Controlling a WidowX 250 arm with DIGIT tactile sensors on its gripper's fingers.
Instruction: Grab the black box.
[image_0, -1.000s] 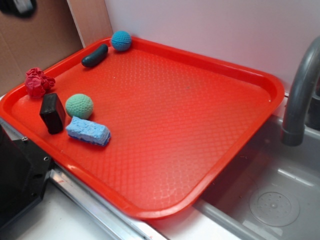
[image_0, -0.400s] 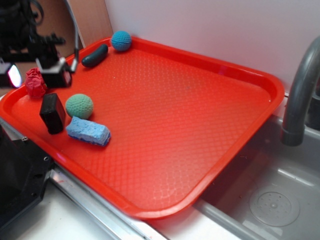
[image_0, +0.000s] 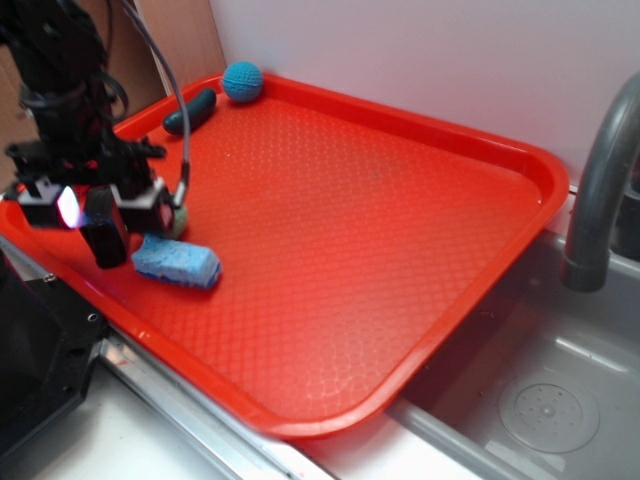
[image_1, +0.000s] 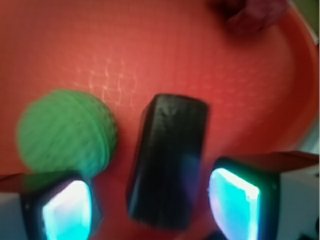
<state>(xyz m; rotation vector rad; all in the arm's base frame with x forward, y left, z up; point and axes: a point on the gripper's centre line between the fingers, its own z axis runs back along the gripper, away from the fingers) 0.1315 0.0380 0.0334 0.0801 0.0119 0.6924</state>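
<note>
The black box (image_1: 170, 160) stands on the red tray (image_0: 400, 250) near its left rim. In the exterior view nearly all of it (image_0: 104, 240) shows between my gripper's fingers. My gripper (image_1: 150, 205) is open, with its lit pads (image_1: 235, 200) on either side of the box and a gap on each side. The jaws are not touching the box. The green crocheted ball (image_1: 67, 132) lies just left of the box in the wrist view, close to the left pad. In the exterior view the gripper hides most of it.
A blue sponge (image_0: 177, 262) lies just right of the box. A dark sausage-shaped object (image_0: 190, 112) and a blue ball (image_0: 242, 81) sit at the tray's far corner. A red crumpled thing (image_1: 250, 15) lies beyond the box. A grey faucet (image_0: 600, 190) and sink (image_0: 540, 400) are on the right.
My arm has come into view from the upper left and moved down over the black box, so the open jaws now straddle it. The objects on the tray have not moved.
</note>
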